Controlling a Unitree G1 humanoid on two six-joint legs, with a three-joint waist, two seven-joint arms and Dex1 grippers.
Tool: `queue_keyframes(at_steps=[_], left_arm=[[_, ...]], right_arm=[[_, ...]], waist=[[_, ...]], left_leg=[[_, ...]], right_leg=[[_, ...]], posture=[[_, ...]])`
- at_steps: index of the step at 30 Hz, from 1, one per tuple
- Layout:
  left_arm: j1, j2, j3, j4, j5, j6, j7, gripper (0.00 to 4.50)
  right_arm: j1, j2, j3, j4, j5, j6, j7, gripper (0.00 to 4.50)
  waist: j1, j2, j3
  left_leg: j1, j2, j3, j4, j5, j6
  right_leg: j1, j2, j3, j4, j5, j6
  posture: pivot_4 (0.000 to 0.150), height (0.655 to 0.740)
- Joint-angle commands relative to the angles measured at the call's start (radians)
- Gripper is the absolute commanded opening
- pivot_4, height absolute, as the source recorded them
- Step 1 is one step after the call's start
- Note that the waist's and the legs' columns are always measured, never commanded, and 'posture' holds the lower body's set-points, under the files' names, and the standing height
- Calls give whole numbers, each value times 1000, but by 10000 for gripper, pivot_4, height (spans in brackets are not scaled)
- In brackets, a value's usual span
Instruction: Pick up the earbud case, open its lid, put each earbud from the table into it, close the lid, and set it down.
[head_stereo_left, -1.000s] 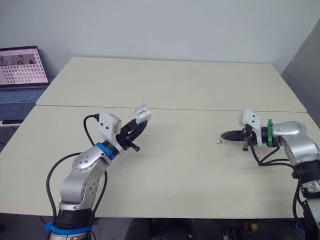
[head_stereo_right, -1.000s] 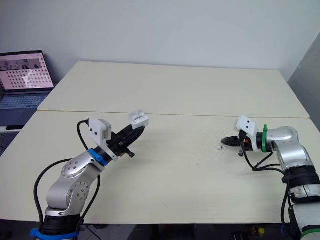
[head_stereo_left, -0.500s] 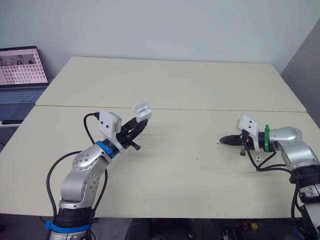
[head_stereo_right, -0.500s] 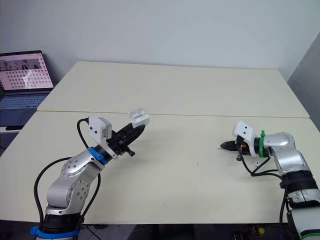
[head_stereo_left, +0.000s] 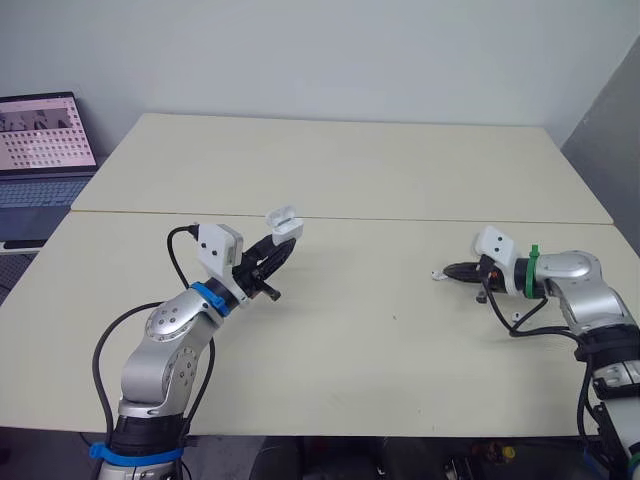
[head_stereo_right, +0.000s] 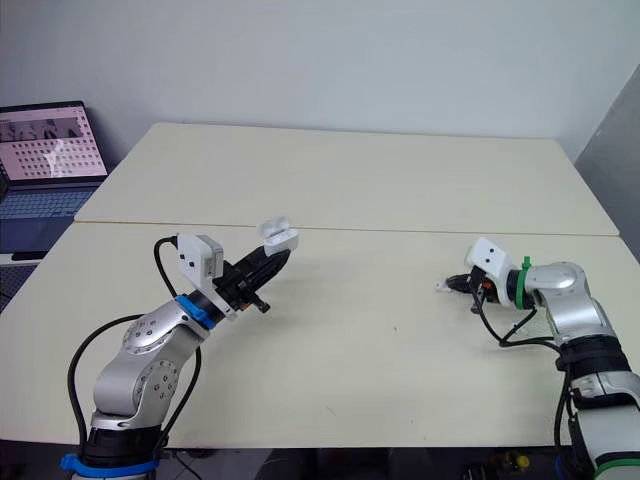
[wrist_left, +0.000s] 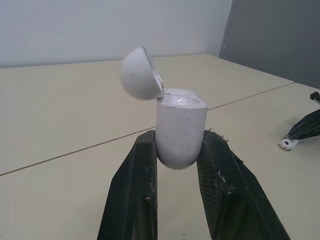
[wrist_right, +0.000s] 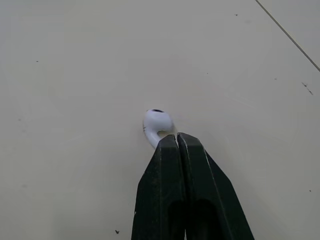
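One earbud case (wrist_left: 181, 127), lid (wrist_left: 141, 73) flipped open, is clamped in our left gripper (wrist_left: 180, 139), its inside hidden; our right gripper (wrist_right: 175, 139) is closed and empty at a white earbud (wrist_right: 158, 123) on the table.

the earbud case (wrist_left: 181, 127) is a small white capsule with a rounded base, standing upright and clamped by its lower half between the two black fingers of the left gripper (wrist_left: 180, 140), raised above the table's left side. its domed lid (wrist_left: 141, 73) is hinged open and tipped back to one side, leaving the top of the body exposed. one white earbud (wrist_right: 158, 123) lies at the closed, empty tips of the right gripper (wrist_right: 176, 141), its rounded head poking out beyond them, on the table's right side.
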Motion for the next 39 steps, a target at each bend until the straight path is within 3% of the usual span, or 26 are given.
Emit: queue_keyframes(at_steps=[1,10,13,17,23,39], left_arm=[[-3,7,4,-44,-3,-14,-2,7239],[2,11,10,-42,-5,-17,-6,7239],[3,10,8,-42,-5,-18,-7,7239],[-9,2,-1,-31,1,-24,-5,7239],[12,-4,-2,-49,3,-28,3,7239],[41,-3,7,-83,1,-22,26,7239]], right_arm=[[-31,-5,-22,8,-3,-30,-10,372],[-68,-49,-27,-54,51,56,117,372],[-102,-78,15,-83,21,75,174,6399],[-165,-68,109,-75,-68,29,209,19211],[-205,-35,186,-64,-132,62,232,19211],[-310,33,233,192,-234,-37,217,19211]], waist=[[0,0,0],[0,0,0],[0,0,0],[-1,0,0],[0,0,0],[0,0,0]], left_leg=[[0,0,0,0,0,0],[0,0,0,0,0,0],[0,0,0,0,0,0],[0,0,0,0,0,0],[-1,0,0,0,0,0],[0,0,0,1,0,0]], right_leg=[[0,0,0,0,0,0],[0,0,0,0,0,0],[0,0,0,0,0,0],[0,0,0,0,-1,1],[0,0,0,0,0,0],[0,0,0,0,2,-3]], posture=[[1500,7400],[1500,7400],[1500,7400],[1500,7400],[1500,7400],[1500,7400]])
